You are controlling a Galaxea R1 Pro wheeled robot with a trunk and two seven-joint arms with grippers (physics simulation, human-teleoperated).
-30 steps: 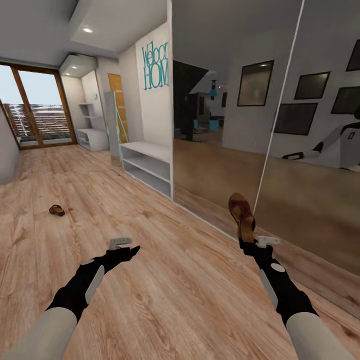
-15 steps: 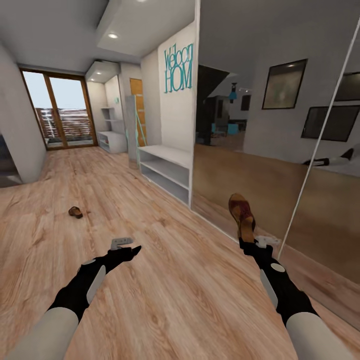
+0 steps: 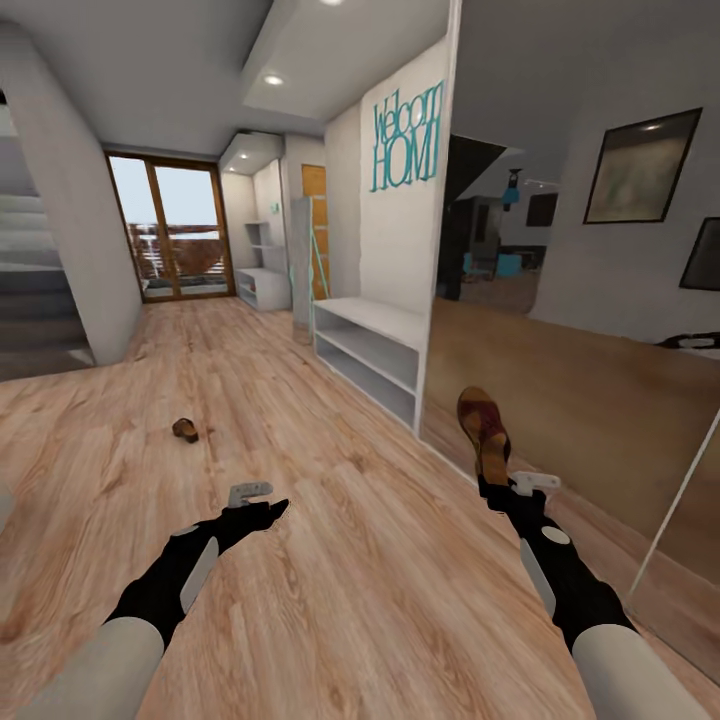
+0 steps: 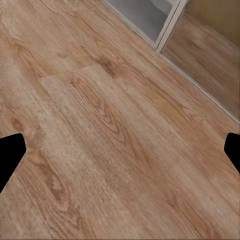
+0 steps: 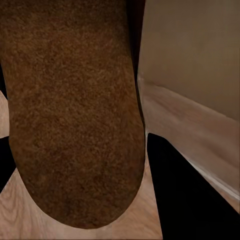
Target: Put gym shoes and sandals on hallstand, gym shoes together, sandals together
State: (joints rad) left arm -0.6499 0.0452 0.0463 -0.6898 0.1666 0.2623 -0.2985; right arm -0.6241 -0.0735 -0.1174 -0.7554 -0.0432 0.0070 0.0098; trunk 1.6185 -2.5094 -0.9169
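While gripped, one sandal point(image 3: 483, 428); another point(image 3: 185, 430).

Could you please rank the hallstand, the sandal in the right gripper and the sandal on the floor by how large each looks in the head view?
1. The hallstand, largest.
2. The sandal held by the right gripper.
3. The sandal on the floor, smallest; it lies farther from the camera, so the pair may really match.

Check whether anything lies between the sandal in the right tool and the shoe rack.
Nothing visible does. The sandal is held up in the right tool, and only bare corridor floor lies between it and the shoe rack ahead beside the mirrored wardrobe.
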